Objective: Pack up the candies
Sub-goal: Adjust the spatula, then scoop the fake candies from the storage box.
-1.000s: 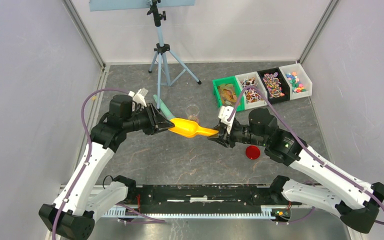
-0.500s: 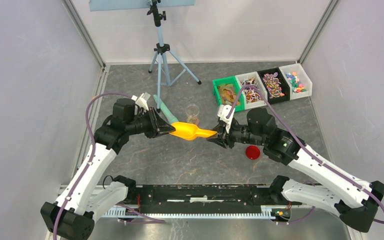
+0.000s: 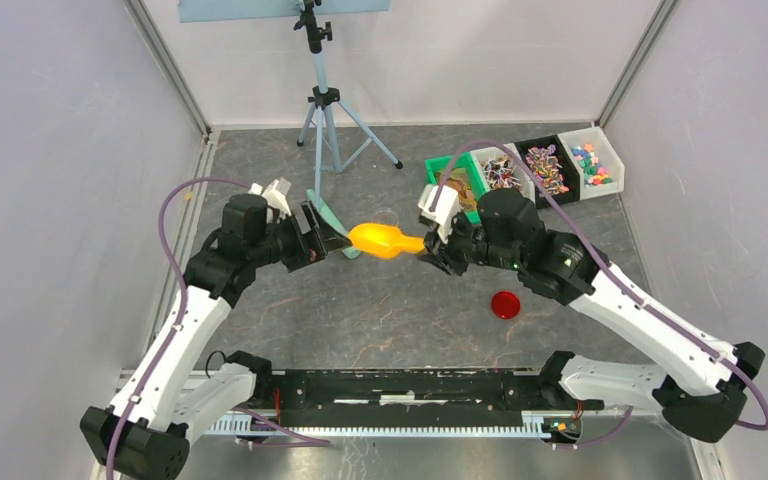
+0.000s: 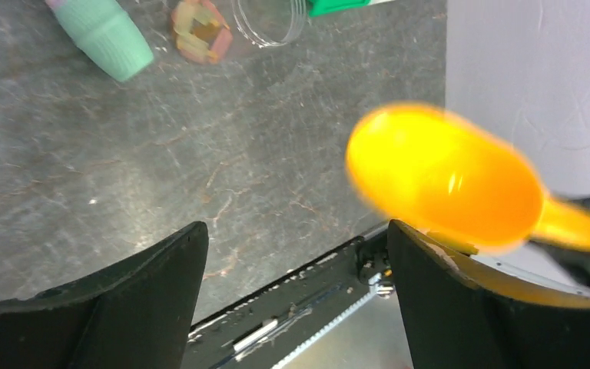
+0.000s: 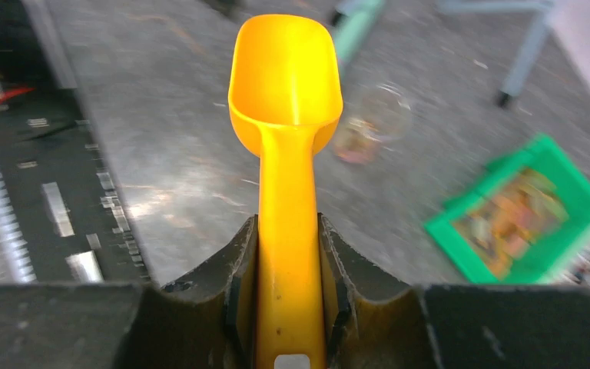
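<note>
Handover of the scoop (image 3: 385, 240) looks like the step in hand. The right gripper (image 3: 428, 250) pinches its handle, while the left gripper (image 3: 332, 240) stands spread, clear of the bowl. The candies (image 3: 545, 168) lie in the bins (image 3: 611, 158) at the worktop's far right. The next move probably calls for swinging the empty scoop there and digging in.
</note>
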Controlling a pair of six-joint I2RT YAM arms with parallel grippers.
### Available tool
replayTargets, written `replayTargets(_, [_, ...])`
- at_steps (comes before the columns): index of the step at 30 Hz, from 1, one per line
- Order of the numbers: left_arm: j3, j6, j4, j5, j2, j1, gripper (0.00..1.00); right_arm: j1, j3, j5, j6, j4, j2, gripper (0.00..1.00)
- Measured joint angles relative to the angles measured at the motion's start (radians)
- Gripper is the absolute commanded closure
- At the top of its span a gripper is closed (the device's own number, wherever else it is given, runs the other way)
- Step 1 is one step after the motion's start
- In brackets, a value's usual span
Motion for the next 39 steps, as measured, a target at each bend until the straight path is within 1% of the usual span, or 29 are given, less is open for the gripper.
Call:
replayTargets(1, [0.014, 0.015, -0.01, -0.025, -0.003, 0.0, 0.01, -0.002, 0.033, 0.029, -0.006, -0.035, 0.019, 1.0])
replayTargets(4, [0.046, 0.074, -0.051, -0.079, -0.032, -0.001, 0.0, -0.039, 0.142, 0.184, -0.018, -0.136, 0.087, 1.0])
replayTargets(6, [0.056, 0.119, -0.066, -0.115, -0.064, -0.001, 0.0, -0.09, 0.198, 0.262, -0.023, -0.188, 0.125, 1.0])
replayTargets(10, [0.051, 0.212, -0.069, -0.192, -0.119, -0.001, 0.0, -0.225, 0.238, 0.385, -0.024, -0.274, 0.176, 1.0])
replayTargets(13, [-0.003, 0.27, -0.056, -0.228, -0.159, -0.001, 0.0, -0.306, 0.265, 0.485, -0.021, -0.343, 0.231, 1.0])
replayTargets(16, [-0.087, 0.291, -0.042, -0.247, -0.194, -0.001, 0.0, -0.389, 0.317, 0.576, -0.024, -0.401, 0.318, 1.0])
replayTargets(18, [-0.13, 0.294, -0.048, -0.248, -0.201, -0.001, 0.0, -0.443, 0.336, 0.607, -0.031, -0.413, 0.364, 1.0])
replayTargets(22, [-0.143, 0.301, -0.043, -0.247, -0.185, -0.003, 0.0, -0.606, 0.373, 0.642, -0.045, -0.436, 0.45, 1.0])
replayTargets(23, [-0.143, 0.301, -0.041, -0.246, -0.182, -0.005, 0.0, -0.652, 0.395, 0.649, -0.051, -0.452, 0.479, 1.0])
replayTargets(27, [-0.143, 0.302, -0.039, -0.243, -0.162, -0.019, 0.0, -0.776, 0.5, 0.655, -0.066, -0.486, 0.586, 1.0])
replayTargets(32, [-0.143, 0.311, -0.039, -0.245, -0.162, -0.024, 0.0, -0.831, 0.592, 0.632, -0.082, -0.501, 0.64, 1.0])
replayTargets(39, [-0.143, 0.316, -0.039, -0.262, -0.166, -0.024, 0.0, -0.828, 0.604, 0.537, -0.1, -0.505, 0.639, 1.0])
